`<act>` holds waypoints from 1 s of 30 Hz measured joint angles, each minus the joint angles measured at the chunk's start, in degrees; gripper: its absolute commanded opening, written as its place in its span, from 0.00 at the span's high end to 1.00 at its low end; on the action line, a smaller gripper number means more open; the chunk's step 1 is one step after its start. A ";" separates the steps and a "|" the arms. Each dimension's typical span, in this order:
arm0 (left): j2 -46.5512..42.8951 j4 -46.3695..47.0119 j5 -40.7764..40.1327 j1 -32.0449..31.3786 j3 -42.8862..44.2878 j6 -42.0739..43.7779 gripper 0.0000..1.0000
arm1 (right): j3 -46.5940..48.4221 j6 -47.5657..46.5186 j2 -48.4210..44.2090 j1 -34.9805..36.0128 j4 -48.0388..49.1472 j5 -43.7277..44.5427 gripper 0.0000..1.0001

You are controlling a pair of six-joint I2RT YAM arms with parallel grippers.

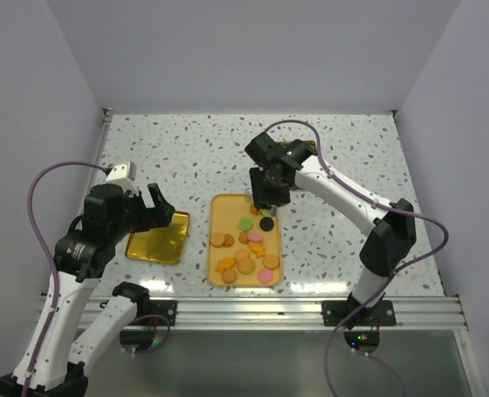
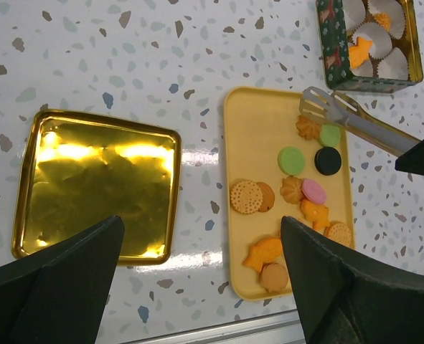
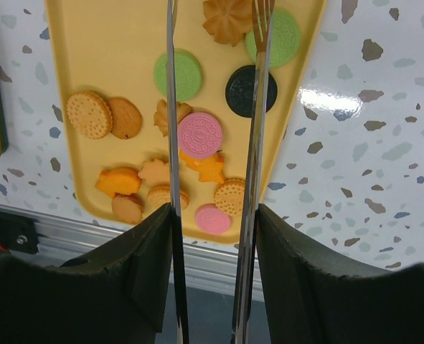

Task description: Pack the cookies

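- At 6 o'clock in the top view, nearest to us, an aluminium rail (image 1: 252, 313) runs along the table edge by both arm bases.
- The left gripper (image 2: 201, 240) hangs with its fingers wide apart and nothing between them, by a shiny gold tray (image 2: 97, 186).
- At 3 o'clock of the gold tray, close but not touching, lies a yellow tray (image 2: 255, 136). The cookies (image 2: 292, 160) lie loose on it in orange, tan, pink, green and black, mostly toward its right side and near end.
- The right gripper (image 3: 213, 215) is clamped on metal tongs (image 3: 171, 107), one blade against each finger.
- The blades stand apart, and their tips reach the yellow tray's 1 o'clock corner, by an orange flower-shaped cookie and a green one. We cannot tell whether they touch either.
- Only the left wrist view shows us a green tin (image 2: 330, 50) at 1 o'clock of the yellow tray. It holds white paper cups (image 2: 375, 36), and an orange cookie sits in one; in the top view the right arm covers most of it.
- Only the right wrist view shows us the gap between the blades.
- The table (image 1: 186, 149) is white speckled terrazzo.
- Plain pale walls (image 1: 252, 50) close it in at 9, 12 and 3 o'clock.
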 measured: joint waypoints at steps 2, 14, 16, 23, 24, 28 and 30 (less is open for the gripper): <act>-0.63 -0.83 -0.11 0.00 0.00 0.00 0.03 | 0.00 0.02 0.63 0.20 0.04 0.33 0.50; -0.02 -1.29 -0.94 0.00 -0.46 0.00 0.03 | 0.00 -0.79 4.59 0.35 -0.63 1.84 0.50; 0.57 -1.25 -0.94 0.00 -0.57 0.00 0.04 | 0.00 -0.81 4.59 0.57 -0.66 1.84 0.50; 1.42 -0.72 -0.87 0.00 -1.05 -0.04 0.03 | 0.00 -0.61 4.59 1.97 -1.05 1.84 0.50; 1.44 -0.57 -0.87 0.00 -1.25 -0.09 0.04 | 0.00 -0.55 4.59 2.29 -1.22 1.84 0.50; 1.62 -0.44 -0.87 0.00 -1.66 -0.44 0.04 | 0.00 -0.39 4.59 3.37 -1.97 1.84 0.50; 1.66 -0.42 -0.87 0.00 -1.66 -0.44 0.04 | -0.09 -0.39 4.57 3.72 -2.16 1.84 0.50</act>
